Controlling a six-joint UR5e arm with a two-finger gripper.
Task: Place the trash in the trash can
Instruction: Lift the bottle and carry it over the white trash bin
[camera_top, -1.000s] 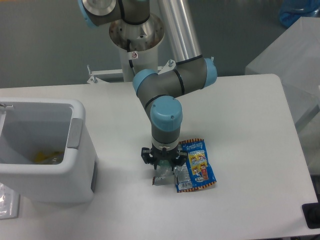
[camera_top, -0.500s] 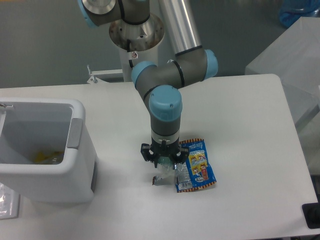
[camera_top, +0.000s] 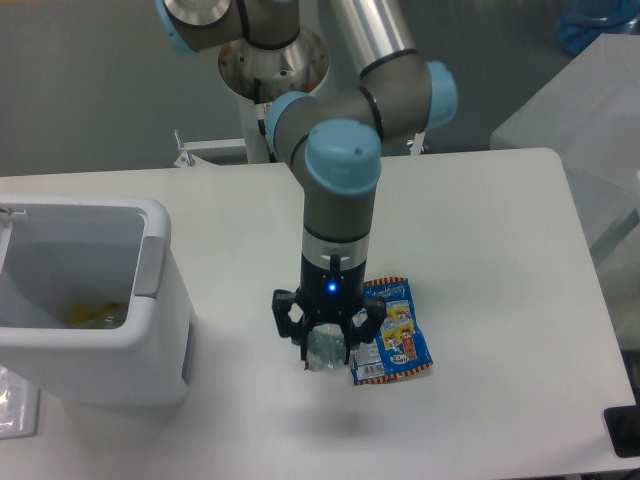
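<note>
Lifted since a second ago, the gripper is closed on the one crushed bottle, well above the table. One blue wrapper lies beside it. One bin stands well left.

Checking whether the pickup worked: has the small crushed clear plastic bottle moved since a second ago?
Yes. The small crushed clear plastic bottle, gripped in the claw, has lifted off the white table, rising beside the blue printed snack wrapper, which stayed put.
</note>
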